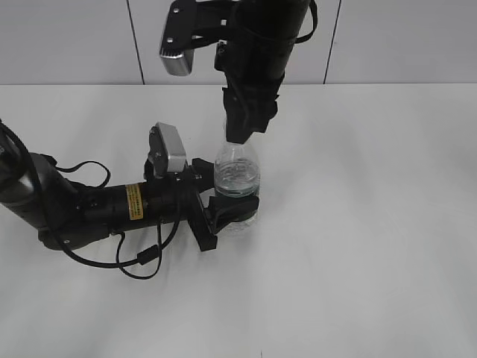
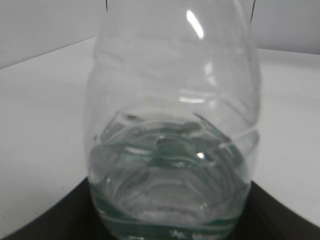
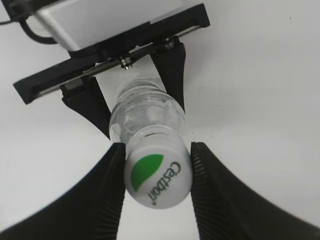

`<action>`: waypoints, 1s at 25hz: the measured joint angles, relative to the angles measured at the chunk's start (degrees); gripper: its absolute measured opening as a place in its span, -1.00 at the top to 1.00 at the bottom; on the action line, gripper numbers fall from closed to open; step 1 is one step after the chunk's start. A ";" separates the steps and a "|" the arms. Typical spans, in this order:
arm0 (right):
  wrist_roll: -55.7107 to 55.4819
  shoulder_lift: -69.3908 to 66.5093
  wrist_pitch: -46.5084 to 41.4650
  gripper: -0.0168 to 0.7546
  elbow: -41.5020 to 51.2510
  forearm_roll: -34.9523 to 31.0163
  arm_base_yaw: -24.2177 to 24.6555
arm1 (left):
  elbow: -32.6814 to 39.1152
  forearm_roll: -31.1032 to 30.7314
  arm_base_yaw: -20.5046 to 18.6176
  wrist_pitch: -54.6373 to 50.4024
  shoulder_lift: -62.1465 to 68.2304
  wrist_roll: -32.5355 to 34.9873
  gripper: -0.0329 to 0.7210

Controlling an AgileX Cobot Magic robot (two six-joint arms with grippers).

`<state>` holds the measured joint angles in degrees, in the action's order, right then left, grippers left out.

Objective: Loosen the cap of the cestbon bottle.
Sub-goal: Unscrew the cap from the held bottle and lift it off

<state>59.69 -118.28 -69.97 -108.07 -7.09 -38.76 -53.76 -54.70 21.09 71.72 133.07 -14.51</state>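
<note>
The cestbon bottle stands upright on the white table, clear, with water in its lower part. My left gripper lies low on the table and is shut on the bottle's lower body; its dark fingers flank the bottle in the left wrist view. My right gripper comes down from above and hides the cap in the exterior view. In the right wrist view the white cap, with its green mark and lettering, sits pinched between the two ribbed fingers of my right gripper.
The white table spreads out around the bottle. The left arm and its looping cable lie on the table to the left. A grey panelled wall stands behind.
</note>
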 joint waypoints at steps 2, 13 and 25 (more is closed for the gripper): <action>6.84 0.00 0.00 0.17 0.00 0.07 0.00 | 0.00 0.00 0.00 0.00 0.00 0.00 -0.18; 24.19 0.22 0.05 0.18 -0.05 2.12 -0.07 | -0.06 0.05 0.00 -0.11 0.00 -0.22 -0.18; 26.49 6.55 -0.01 0.19 0.06 3.33 -0.01 | -0.06 -0.09 -0.05 -0.06 0.02 -0.15 -0.18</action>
<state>86.18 -111.72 -69.98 -108.01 -3.76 -38.77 -53.81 -54.79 21.04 71.65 133.09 -14.67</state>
